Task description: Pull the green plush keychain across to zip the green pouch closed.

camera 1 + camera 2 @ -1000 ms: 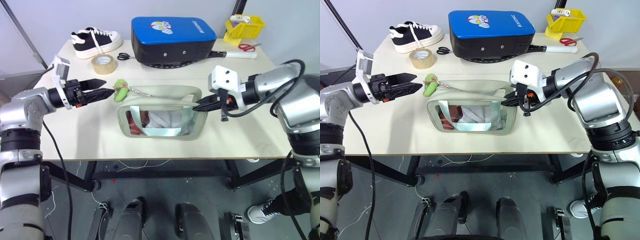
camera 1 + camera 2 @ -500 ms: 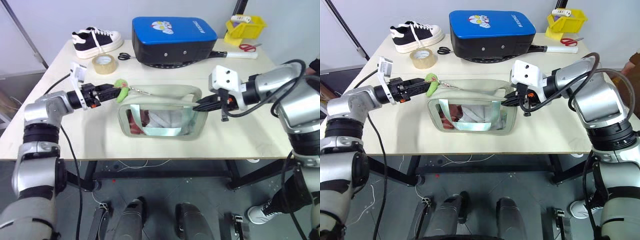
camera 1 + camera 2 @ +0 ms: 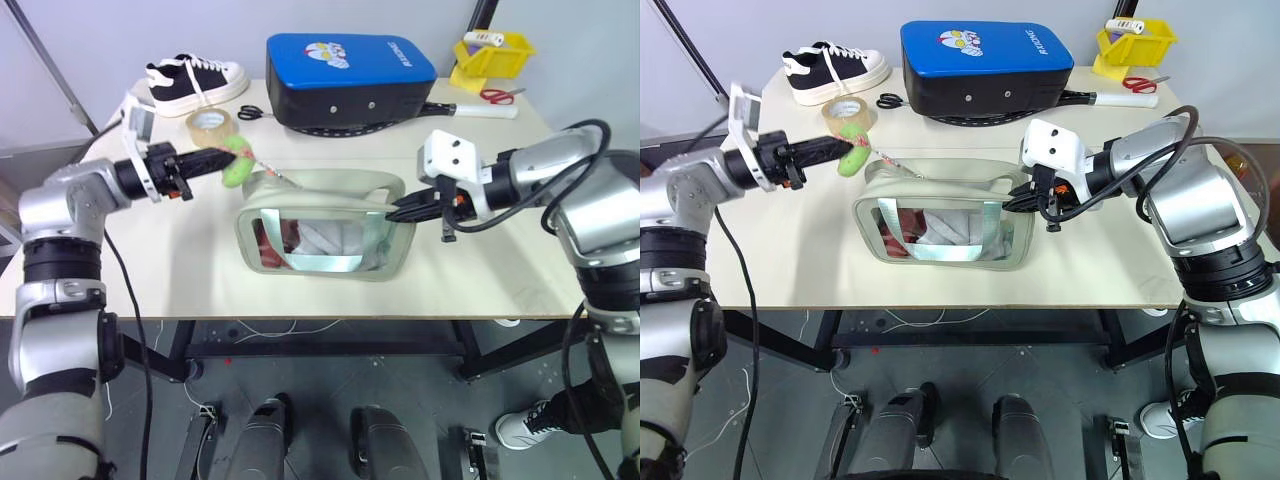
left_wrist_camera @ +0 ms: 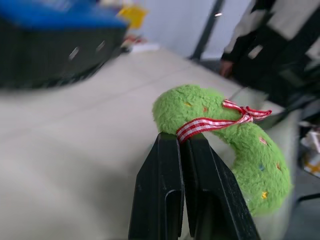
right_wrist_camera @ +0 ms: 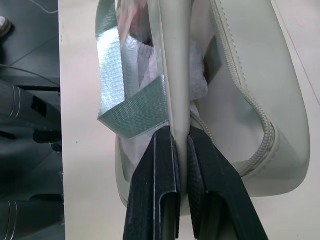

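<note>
Hidden or unclear: the green pouch's (image 3: 325,232) contents behind its clear window read as pale crumpled material with a dark red patch, not identifiable. The zip slider cannot be made out; a thin cord runs from the pouch's near-left top corner up to the green plush keychain (image 3: 236,161). A person in dark and light clothing stands blurred at the edge of the left wrist view.

Left pincer (image 3: 214,160): clamped tight on the green plush keychain at its red-and-white checked ribbon (image 4: 215,120), holding it above the counter (image 3: 160,270), just left of the pouch.

Right pincer (image 5: 181,142): closed on the pouch's right-end rim, fabric pinched between the fingers.

Counter, pale wood: green pouch at centre; behind it a blue-and-black case (image 3: 348,80), scissors (image 3: 252,113), tape roll (image 3: 209,127), black-and-white sneaker (image 3: 193,81), yellow bin (image 3: 490,52).

Room: grey wall, dark floor.
</note>
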Action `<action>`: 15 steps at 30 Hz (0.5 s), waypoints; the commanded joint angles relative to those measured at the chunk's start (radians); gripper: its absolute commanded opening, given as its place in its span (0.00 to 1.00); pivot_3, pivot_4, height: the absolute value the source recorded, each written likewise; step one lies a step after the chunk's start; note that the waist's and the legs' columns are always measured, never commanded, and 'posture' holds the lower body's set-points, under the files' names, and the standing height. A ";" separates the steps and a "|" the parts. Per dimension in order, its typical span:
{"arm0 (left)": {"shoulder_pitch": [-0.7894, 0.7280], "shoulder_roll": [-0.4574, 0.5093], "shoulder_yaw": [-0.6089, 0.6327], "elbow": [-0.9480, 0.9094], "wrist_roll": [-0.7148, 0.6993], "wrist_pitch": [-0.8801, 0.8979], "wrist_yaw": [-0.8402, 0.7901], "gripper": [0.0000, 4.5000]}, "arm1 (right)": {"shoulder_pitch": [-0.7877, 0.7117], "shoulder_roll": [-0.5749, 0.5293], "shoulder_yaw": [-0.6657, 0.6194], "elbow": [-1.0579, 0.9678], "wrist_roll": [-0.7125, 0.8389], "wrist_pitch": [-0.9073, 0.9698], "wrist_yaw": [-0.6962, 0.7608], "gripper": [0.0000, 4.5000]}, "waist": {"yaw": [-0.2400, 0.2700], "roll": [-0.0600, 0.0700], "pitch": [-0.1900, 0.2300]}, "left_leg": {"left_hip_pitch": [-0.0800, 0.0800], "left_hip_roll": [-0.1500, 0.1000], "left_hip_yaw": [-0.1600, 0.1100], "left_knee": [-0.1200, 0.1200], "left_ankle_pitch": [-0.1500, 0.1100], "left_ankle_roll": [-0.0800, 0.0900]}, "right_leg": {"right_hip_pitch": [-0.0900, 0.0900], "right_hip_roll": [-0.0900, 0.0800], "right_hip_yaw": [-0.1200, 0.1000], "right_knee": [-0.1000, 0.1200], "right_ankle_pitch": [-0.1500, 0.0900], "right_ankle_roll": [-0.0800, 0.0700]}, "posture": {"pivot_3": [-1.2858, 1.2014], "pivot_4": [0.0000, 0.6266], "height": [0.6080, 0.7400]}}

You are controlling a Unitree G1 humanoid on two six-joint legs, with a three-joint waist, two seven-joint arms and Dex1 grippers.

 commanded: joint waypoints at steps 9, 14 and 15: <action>-0.028 -0.107 -0.136 -0.125 0.038 0.010 0.056 0.46 | -0.028 0.008 -0.011 -0.023 0.009 0.007 -0.016 0.00 | -0.010 0.000 0.000 | 0.001 -0.001 0.001 0.001 0.000 0.000 | 0.001 0.002 0.000 0.000 0.002 0.003 | 0.52 0.24 0.88; -0.004 -0.053 -0.131 -0.140 0.064 -0.020 0.041 0.98 | -0.027 0.004 -0.015 -0.025 0.010 0.013 -0.020 0.00 | -0.007 0.000 0.000 | 0.001 0.000 0.001 0.000 0.000 0.000 | 0.000 0.003 0.000 0.000 0.002 0.003 | 0.52 0.24 0.88; 0.004 -0.033 -0.126 -0.137 0.071 -0.028 0.042 0.98 | -0.026 0.005 -0.016 -0.027 0.012 0.014 -0.020 0.00 | -0.006 0.000 0.000 | 0.001 0.000 0.001 0.000 0.000 0.000 | 0.000 0.002 0.000 0.000 0.002 0.003 | 0.52 0.24 0.88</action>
